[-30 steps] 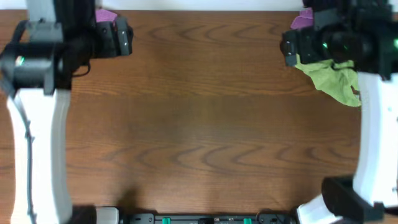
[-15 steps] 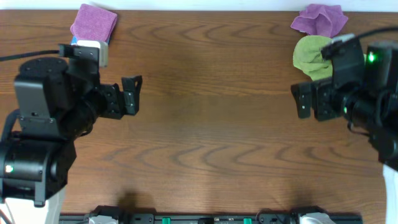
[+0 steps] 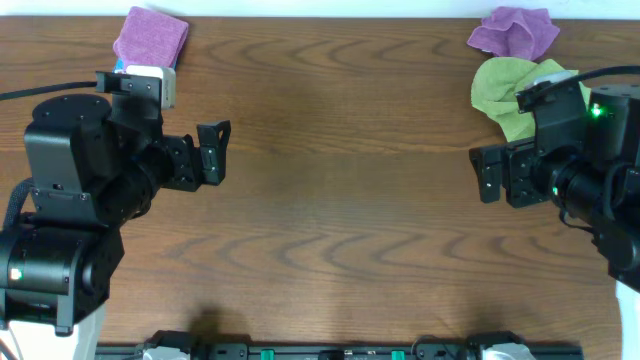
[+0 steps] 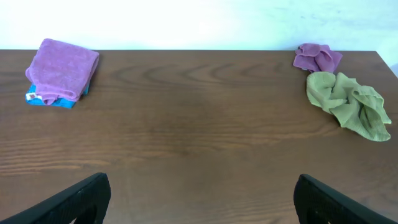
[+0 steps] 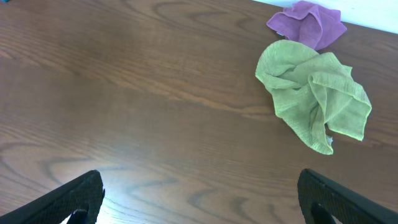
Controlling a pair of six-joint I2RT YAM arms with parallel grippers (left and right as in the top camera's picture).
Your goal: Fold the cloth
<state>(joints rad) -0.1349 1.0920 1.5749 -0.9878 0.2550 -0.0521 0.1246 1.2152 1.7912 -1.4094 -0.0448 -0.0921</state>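
Cloth folded, far-left edge of table.

lime-green towel: crumpled, far right | small purple cloth: bunched, touching it | table: brown wood

Quick count: two purples on the table, the folded purple cloth at the far left corner and the bunched purple cloth at the far right corner. Plus one green cloth, one blue thing, and two grippers: left gripper, right gripper.
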